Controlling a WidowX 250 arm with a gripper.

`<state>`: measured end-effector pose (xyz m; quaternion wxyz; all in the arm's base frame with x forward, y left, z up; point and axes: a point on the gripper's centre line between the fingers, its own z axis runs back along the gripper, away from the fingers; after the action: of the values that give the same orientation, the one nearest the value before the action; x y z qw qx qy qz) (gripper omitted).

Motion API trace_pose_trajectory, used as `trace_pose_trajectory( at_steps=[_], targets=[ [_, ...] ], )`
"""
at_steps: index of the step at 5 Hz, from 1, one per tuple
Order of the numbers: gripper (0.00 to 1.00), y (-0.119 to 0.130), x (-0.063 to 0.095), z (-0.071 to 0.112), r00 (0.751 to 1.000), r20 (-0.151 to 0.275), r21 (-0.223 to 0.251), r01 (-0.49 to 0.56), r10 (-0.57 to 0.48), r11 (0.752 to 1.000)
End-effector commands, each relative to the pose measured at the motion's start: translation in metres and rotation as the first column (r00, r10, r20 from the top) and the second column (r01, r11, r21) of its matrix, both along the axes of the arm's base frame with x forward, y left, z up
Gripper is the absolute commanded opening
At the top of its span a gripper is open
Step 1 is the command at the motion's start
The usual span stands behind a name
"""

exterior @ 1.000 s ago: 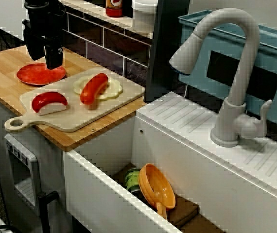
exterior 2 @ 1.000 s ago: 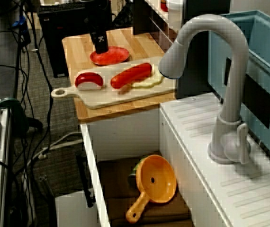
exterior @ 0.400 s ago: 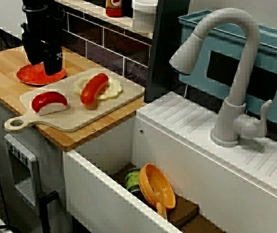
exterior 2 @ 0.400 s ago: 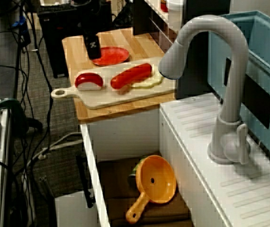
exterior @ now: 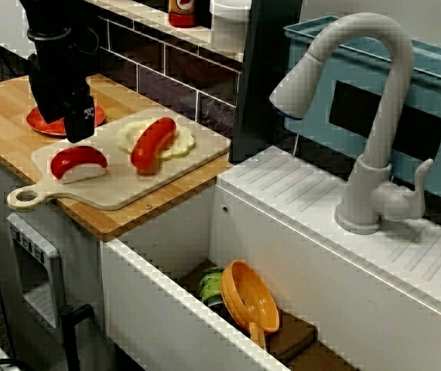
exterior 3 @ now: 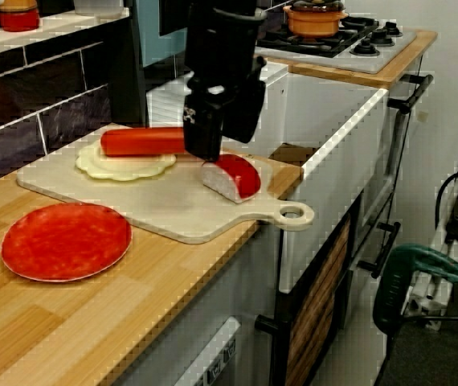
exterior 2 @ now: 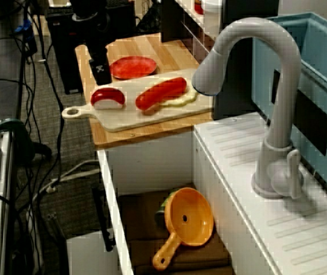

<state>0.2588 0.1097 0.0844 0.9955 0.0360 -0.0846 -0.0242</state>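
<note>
My black gripper hangs low over the wooden counter, at the back corner of the pale cutting board. Its fingers are wide apart with nothing between them. In the view along the counter the gripper stands just behind a red-and-white food piece, the nearest thing to it. A red sausage lies on a pale yellow disc on the board. A red plate sits on the counter behind the board, partly hidden by the arm in the front view.
A grey faucet stands on the white drainer right of the board. The sink below holds an orange strainer and a green can. A dark post and a blue rack rise behind.
The gripper has moved off the red plate toward the counter's front, and lower, ending beside the red-and-white piece. The plate now shows fully from the sink side.
</note>
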Motion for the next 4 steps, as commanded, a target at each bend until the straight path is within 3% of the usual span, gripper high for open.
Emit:
trace_pose_trajectory(
  at_steps=[1,4],
  targets=[
    [1.0,-0.0015,-0.0081,0.0126,0.999,0.042,0.023,0.014,-0.015,1.0],
    [1.0,-0.009,-0.0111,0.0051,0.994,0.081,0.013,0.075,-0.076,0.997]
  ],
)
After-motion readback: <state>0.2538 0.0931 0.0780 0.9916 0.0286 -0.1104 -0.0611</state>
